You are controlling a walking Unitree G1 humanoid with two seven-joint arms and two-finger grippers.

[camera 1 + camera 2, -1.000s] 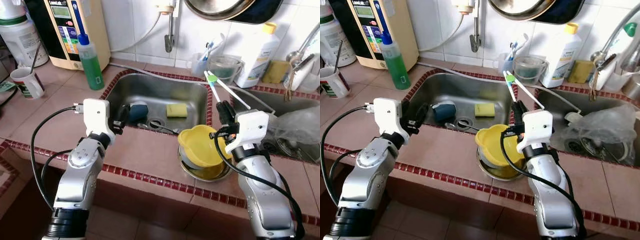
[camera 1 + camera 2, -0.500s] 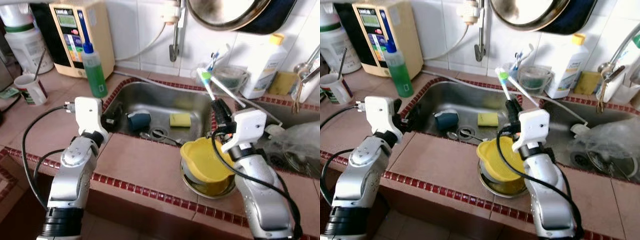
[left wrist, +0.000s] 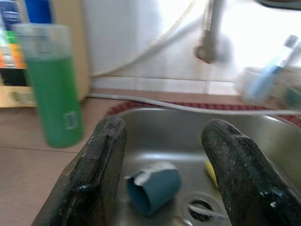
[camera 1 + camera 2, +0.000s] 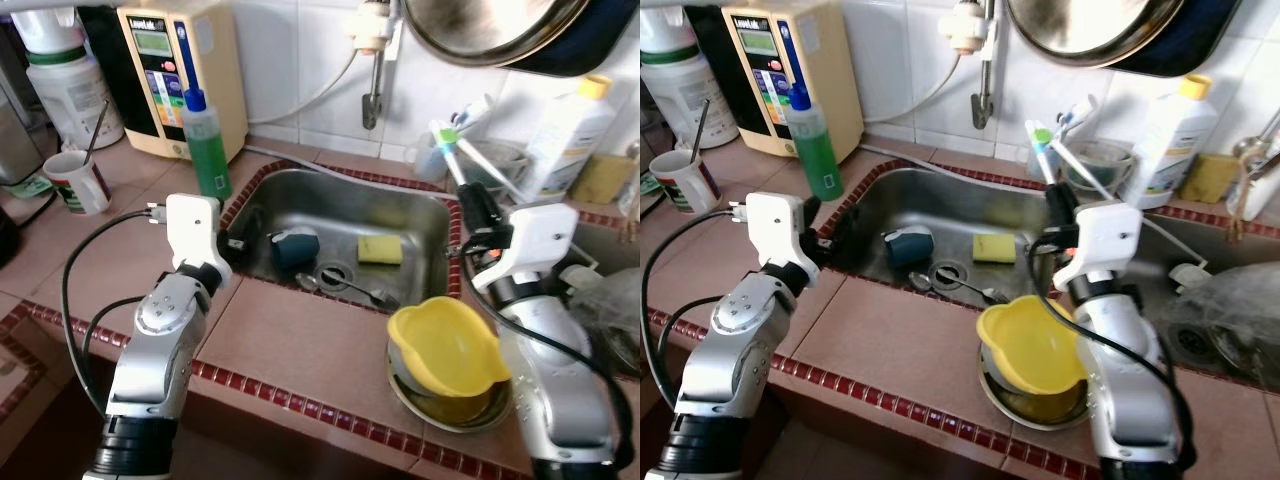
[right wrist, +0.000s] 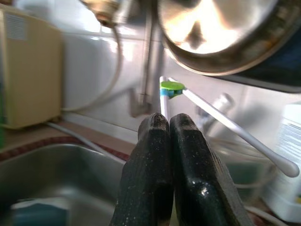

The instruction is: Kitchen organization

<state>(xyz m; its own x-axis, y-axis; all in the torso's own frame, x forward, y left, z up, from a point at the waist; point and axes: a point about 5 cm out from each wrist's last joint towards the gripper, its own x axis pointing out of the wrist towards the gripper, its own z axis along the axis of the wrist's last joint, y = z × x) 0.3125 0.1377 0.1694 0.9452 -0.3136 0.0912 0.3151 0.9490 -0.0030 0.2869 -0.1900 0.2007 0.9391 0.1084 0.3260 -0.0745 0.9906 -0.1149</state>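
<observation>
Pair of white chopsticks joined near the top by a green and blue clip, one clamped upright between the pressed-together fingers of the right gripper point(image 4: 1053, 205), clip rising above the fingertips; the other slanting away from the clip. Raised over the sink's right rim, just in front of a clear cup point(image 4: 1095, 165) by the tiled wall. Below and nearer than that pincer, a yellow bowl point(image 4: 1032, 348) nested in a steel bowl point(image 4: 1025, 410) on the counter edge. To its right, a white bottle with a yellow cap point(image 4: 1175, 140); overhead, a hanging steel pan point(image 4: 1110, 30). Left gripper point(image 3: 162, 165) spread wide and holding nothing, poised at the sink's point(image 4: 400, 200) left rim, fingers aimed into the basin. Beyond those fingers, a blue cup point(image 3: 153, 186) lying on its side on the sink floor, then the drain with a spoon point(image 4: 350, 288) beside it and a yellow sponge point(image 4: 380, 250) further across. Just outside the left rim, a green soap bottle point(image 4: 207, 150) standing before a beige appliance point(image 4: 180, 70); well off to the left, a white mug point(image 4: 78, 182).
</observation>
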